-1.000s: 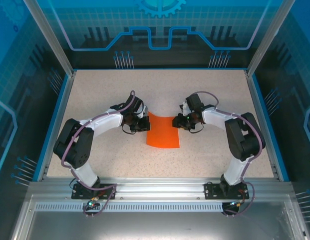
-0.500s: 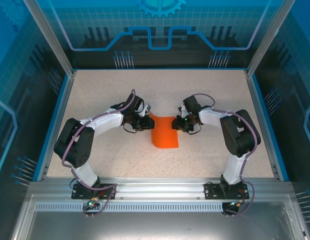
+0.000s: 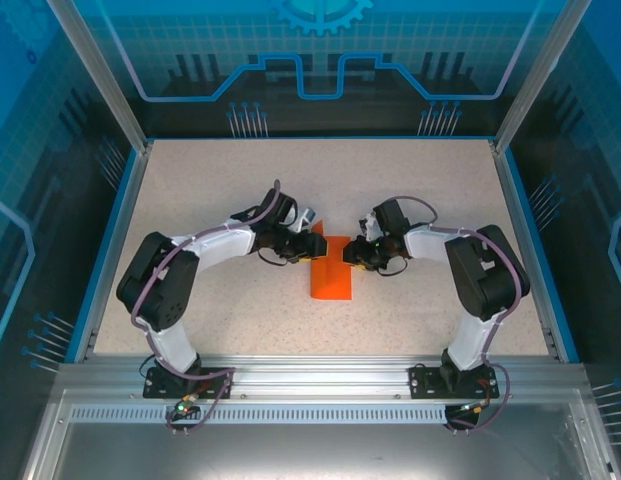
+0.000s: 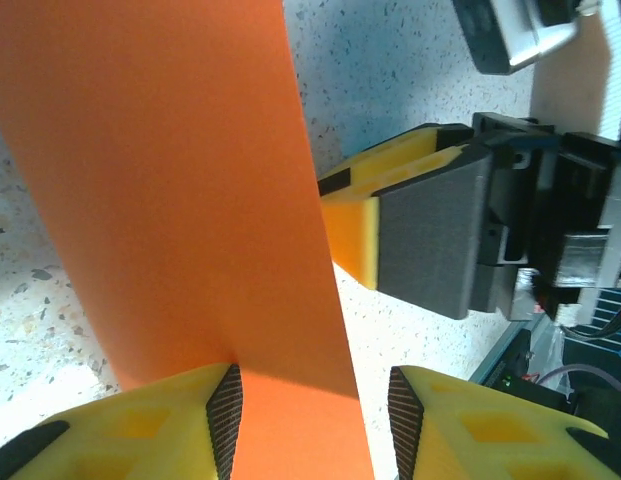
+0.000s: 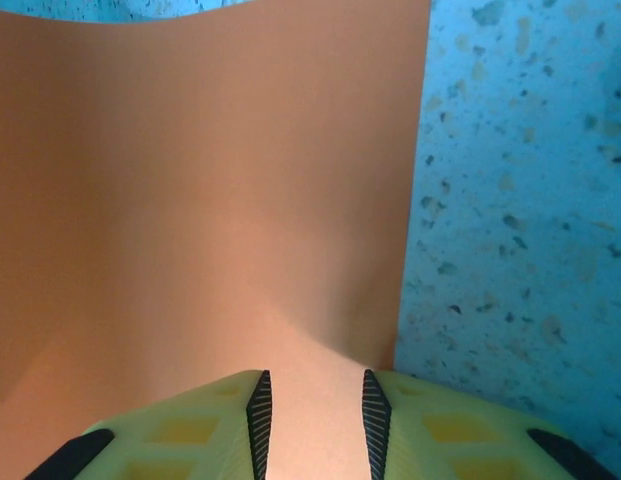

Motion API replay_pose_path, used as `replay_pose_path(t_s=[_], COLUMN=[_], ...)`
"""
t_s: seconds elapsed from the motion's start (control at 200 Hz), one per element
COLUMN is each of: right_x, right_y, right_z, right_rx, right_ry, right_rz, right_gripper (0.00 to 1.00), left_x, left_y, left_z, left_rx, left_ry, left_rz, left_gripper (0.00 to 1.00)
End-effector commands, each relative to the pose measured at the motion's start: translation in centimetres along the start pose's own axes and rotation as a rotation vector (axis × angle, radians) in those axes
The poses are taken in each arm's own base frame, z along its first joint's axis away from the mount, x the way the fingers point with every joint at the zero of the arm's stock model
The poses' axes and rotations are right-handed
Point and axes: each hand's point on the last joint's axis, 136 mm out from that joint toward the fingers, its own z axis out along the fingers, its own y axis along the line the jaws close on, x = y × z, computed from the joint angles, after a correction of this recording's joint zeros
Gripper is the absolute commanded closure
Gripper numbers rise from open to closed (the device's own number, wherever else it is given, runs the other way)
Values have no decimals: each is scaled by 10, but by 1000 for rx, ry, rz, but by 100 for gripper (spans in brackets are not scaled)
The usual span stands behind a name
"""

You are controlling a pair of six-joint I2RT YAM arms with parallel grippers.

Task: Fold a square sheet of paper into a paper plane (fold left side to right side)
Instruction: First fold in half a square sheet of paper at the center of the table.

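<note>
The square sheet of paper (image 3: 330, 278) is bright orange and lies mid-table, doubled over into a narrow upright strip. My left gripper (image 3: 312, 245) is at the strip's top left corner. In the left wrist view its jaws (image 4: 312, 400) stand open. The orange paper (image 4: 170, 200) runs between them, resting against the left pad (image 4: 226, 415) and clear of the right one. My right gripper (image 3: 353, 256) is at the strip's top right corner. Its jaws (image 5: 312, 400) stand a little apart over the curved paper (image 5: 210, 200). The right gripper's yellow finger (image 4: 355, 235) sits just beyond the paper's edge.
The speckled tabletop (image 3: 210, 180) is bounded by a blue rim (image 3: 108, 250) and frame posts. Both arms curve inward from their bases at the near edge, and free room lies on all sides of the paper.
The left gripper carried the paper's left side rightward, so the sheet went from a wide square to a narrow strip. The left jaws then opened. The right gripper barely moved.
</note>
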Motion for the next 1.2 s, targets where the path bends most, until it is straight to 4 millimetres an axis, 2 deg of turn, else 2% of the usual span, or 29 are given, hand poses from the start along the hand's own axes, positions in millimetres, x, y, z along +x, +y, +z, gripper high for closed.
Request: replay_pose_path(t_s=[0.0, 0.155, 0.255, 0.39, 0.585, 0.72, 0.81, 0.92, 1.025, 1.19], right_x=[-8, -19, -24, -29, -31, -29, -26, -25, -27, -33], right_y=[16, 30, 47, 61, 72, 76, 77, 76, 67, 52], right_z=[-17, -34, -40, -37, -22, -13, -8, -9, -16, -26], right_rx=[-90, -163, -232, -288, -312, -323, -324, -324, -284, -212], right_ry=[-36, -77, -93, -83, -50, -24, -8, -6, -30, -45], right_rz=[0, -17, -48, -47, -45, -47, -43, -49, -57, -77], right_gripper=[66, 59, 52, 52, 54, 59, 67, 85, 99, 100], left_x=[-4, -3, -3, -2, -2, -2, -1, -1, -4, -4], left_y=[-12, -15, -14, -15, -15, -15, -15, -15, -14, 1], left_z=[5, 9, 11, 13, 13, 13, 13, 11, -3, -28], left_rx=[43, 48, 48, 47, 45, 44, 42, 32, -14, -162], left_ry=[12, 18, 21, 24, 26, 26, 26, 22, -27, -95], left_rz=[6, 8, 8, 7, 7, 7, 9, 14, 37, 42], left_gripper=[53, 53, 54, 56, 61, 63, 65, 64, 60, 53])
